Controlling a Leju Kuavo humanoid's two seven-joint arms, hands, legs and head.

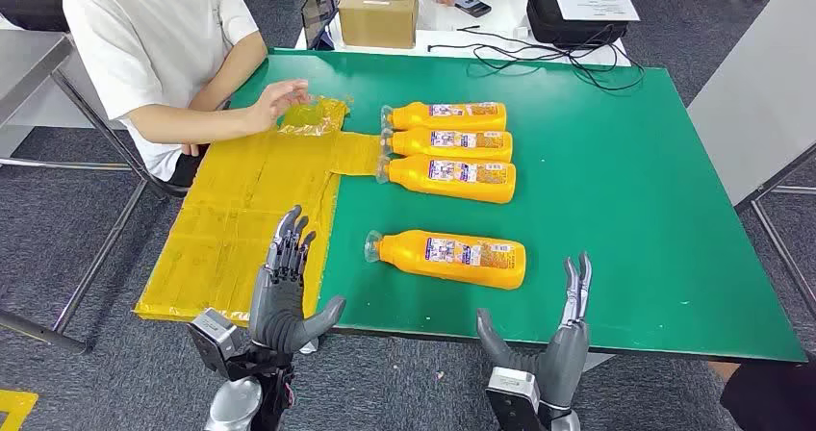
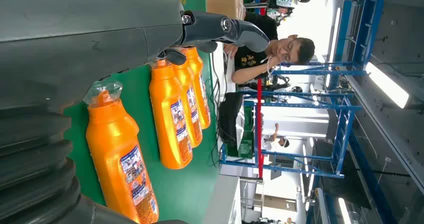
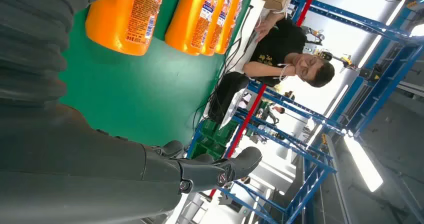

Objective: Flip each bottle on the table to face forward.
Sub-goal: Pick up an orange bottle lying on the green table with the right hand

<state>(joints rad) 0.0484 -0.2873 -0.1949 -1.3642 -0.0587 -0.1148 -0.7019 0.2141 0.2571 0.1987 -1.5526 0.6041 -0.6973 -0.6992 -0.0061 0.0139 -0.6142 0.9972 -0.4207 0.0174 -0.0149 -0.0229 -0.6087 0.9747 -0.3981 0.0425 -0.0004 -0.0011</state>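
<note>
Several orange bottles lie on their sides on the green table (image 1: pixel 616 190), labels up. The nearest bottle (image 1: pixel 448 257) lies alone toward the front edge; it is also in the left wrist view (image 2: pixel 120 159) and the right wrist view (image 3: pixel 125 14). Behind it, three bottles (image 1: pixel 447 152) lie side by side in a row. My left hand (image 1: pixel 286 287) hovers open over the yellow mat, left of the nearest bottle. My right hand (image 1: pixel 553 340) is open at the table's front edge, right of and below that bottle. Neither hand touches a bottle.
A yellow mat (image 1: pixel 241 219) covers the table's left part. A seated person reaches a hand (image 1: pixel 279 104) onto crinkled yellow plastic (image 1: pixel 316 115) at the mat's far end. A cardboard box (image 1: pixel 379 10), a black bag (image 1: pixel 575 17) and cables (image 1: pixel 539 54) lie beyond the far edge.
</note>
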